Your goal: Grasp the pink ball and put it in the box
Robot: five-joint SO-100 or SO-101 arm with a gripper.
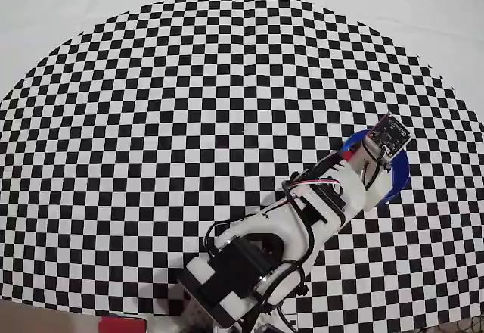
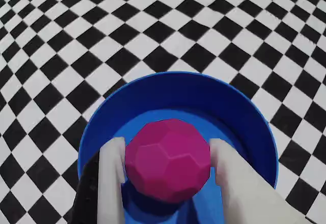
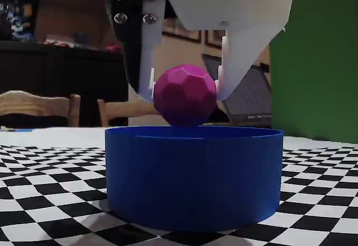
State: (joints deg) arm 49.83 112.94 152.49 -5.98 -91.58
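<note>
Pincer [image 3: 184, 95] was clamped on the pink ball [image 3: 184, 95], one finger on each side, ball seated between the tips in both the fixed view and the wrist view. In the fixed view, the ball's underside sat at about rim level of the box [image 3: 193, 176], directly above the opening; whether it dipped slightly inside could not be told. Wrist view: ball [image 2: 168, 160] centred over the blue floor, box wall [image 2: 178, 89] curving behind it. Overhead view: arm reached out over the box [image 1: 401, 178] at the right of the checkered counter [image 1: 189, 106]; ball hidden under the wrist there.

Judged status: grasp and carry done. Remaining: open the fingers, let the ball drop in, withdraw.
</note>
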